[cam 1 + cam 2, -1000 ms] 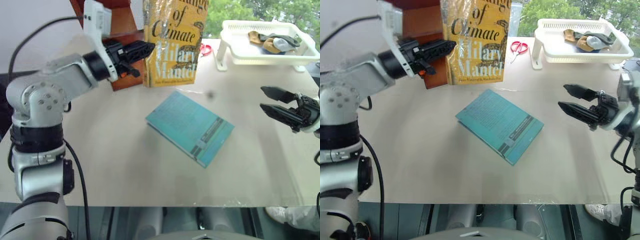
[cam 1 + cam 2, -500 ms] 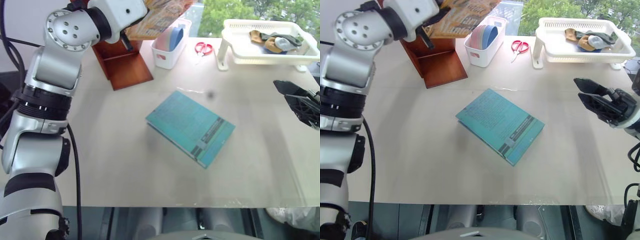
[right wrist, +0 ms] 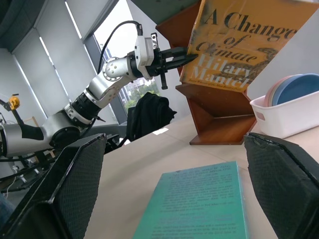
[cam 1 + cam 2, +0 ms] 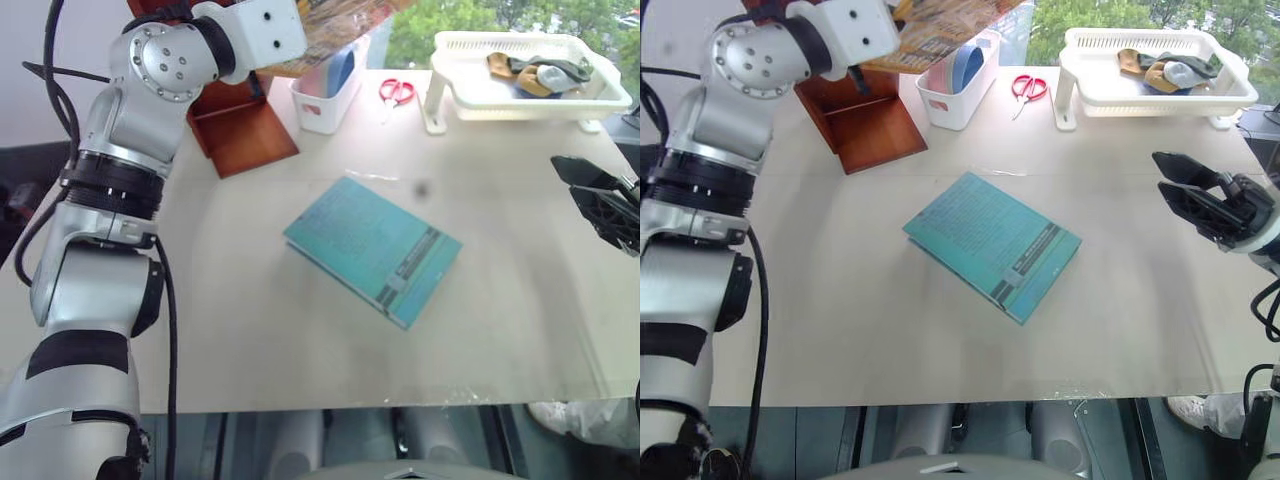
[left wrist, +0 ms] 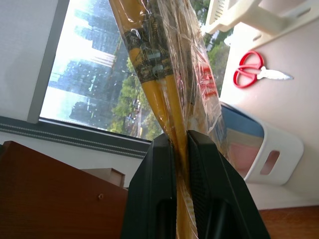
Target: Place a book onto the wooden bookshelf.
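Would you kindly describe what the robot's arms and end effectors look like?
The left arm has silver-grey rounded segments, black joint bands, a white wrist block and a loose black cable. The left end effector and right end effector each have two black tapered fingers; the right fingers' pads are finely textured.

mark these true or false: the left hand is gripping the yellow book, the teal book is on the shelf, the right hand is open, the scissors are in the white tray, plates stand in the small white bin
1. The left hand is gripping the yellow book. True.
2. The teal book is on the wooden bookshelf. False: it lies flat on the table.
3. The right hand is open and holds nothing. True.
4. The red scissors are in the white tray. False: they lie on the table between the tray and the small white bin.
5. Pink and blue plates stand in the small white bin. True.
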Robot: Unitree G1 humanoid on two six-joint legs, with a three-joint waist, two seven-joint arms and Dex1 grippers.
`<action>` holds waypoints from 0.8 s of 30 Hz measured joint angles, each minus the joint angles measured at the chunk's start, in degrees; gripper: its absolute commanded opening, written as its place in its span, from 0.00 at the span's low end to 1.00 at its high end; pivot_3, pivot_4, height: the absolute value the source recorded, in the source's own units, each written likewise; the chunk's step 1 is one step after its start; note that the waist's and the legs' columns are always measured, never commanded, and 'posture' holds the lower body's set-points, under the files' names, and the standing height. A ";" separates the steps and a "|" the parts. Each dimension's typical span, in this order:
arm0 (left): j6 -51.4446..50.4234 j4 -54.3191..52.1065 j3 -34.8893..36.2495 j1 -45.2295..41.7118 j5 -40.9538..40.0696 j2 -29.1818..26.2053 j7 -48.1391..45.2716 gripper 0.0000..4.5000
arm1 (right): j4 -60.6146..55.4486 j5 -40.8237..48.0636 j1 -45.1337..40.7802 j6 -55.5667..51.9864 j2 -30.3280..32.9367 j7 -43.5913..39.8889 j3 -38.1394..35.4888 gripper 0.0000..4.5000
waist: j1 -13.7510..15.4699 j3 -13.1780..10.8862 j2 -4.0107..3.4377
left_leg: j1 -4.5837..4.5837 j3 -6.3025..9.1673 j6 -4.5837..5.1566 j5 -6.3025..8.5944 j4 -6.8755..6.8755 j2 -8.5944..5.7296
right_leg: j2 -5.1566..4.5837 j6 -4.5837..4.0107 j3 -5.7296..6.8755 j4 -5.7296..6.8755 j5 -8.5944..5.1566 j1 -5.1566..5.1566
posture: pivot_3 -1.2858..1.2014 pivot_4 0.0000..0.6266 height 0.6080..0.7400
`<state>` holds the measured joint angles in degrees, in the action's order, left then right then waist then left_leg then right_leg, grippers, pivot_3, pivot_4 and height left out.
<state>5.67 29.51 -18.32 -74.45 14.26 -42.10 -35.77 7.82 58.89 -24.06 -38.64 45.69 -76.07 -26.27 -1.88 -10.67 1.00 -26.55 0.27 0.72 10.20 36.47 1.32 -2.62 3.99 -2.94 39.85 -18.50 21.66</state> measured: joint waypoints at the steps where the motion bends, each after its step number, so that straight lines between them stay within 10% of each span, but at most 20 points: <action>1: -0.04 0.00 0.28 0.05 -0.06 0.76 0.00 0.01 | 0.00 -0.05 0.02 0.17 0.00 0.00 -0.01 1.00 | 0.02 0.00 0.00 | 0.00 0.00 0.00 0.00 0.02 0.00 | 0.00 0.00 0.00 0.01 0.00 0.00 | 0.52 0.24 1.00; 24: -10.99 9.92 -4.64 -6.43 22.40 -1.75 -4.16 0.01 | 3.23 -2.57 -4.91 1.29 -1.23 -1.24 2.03 1.00 | 0.25 0.01 -0.02 | -0.12 -0.01 0.00 -0.01 0.08 -0.04 | 0.00 0.01 0.12 0.00 0.00 0.01 | 0.52 0.24 1.00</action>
<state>-5.32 39.43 -22.96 -80.88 36.66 -43.85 -39.93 11.05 56.32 -28.97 -37.36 44.46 -77.31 -24.24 -1.63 -10.66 0.98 -26.67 0.26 0.72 10.19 36.55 1.28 -2.61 4.00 -2.81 39.85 -18.50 21.67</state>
